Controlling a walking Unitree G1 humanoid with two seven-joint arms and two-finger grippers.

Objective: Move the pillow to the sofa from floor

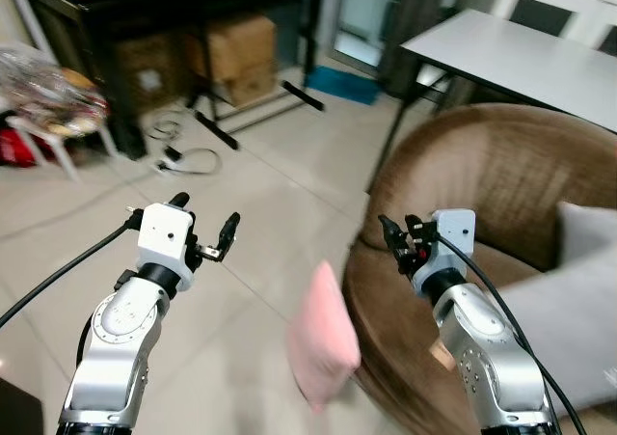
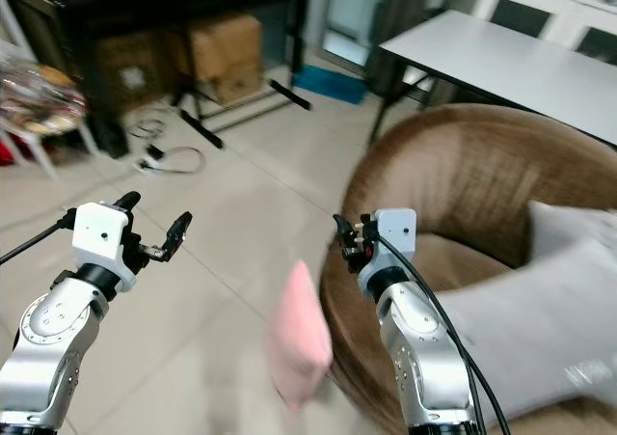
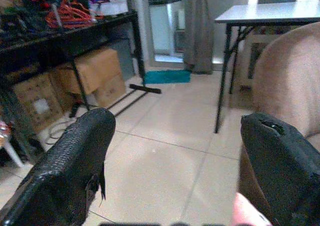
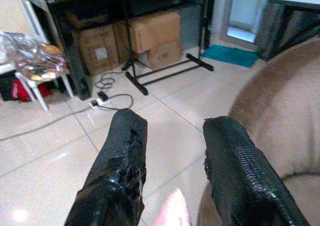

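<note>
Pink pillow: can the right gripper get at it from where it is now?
Probably yes. The pink pillow sits below and between both arms, against the brown sofa. The right gripper hangs open above it, over the sofa's edge, with nothing between them. The pillow looks blurred, so its exact position is uncertain.

Both silver arms raised forward, left end effector (image 1: 204, 229) fingers spread wide, right end effector (image 1: 397, 240) fingers parted, both empty
</note>
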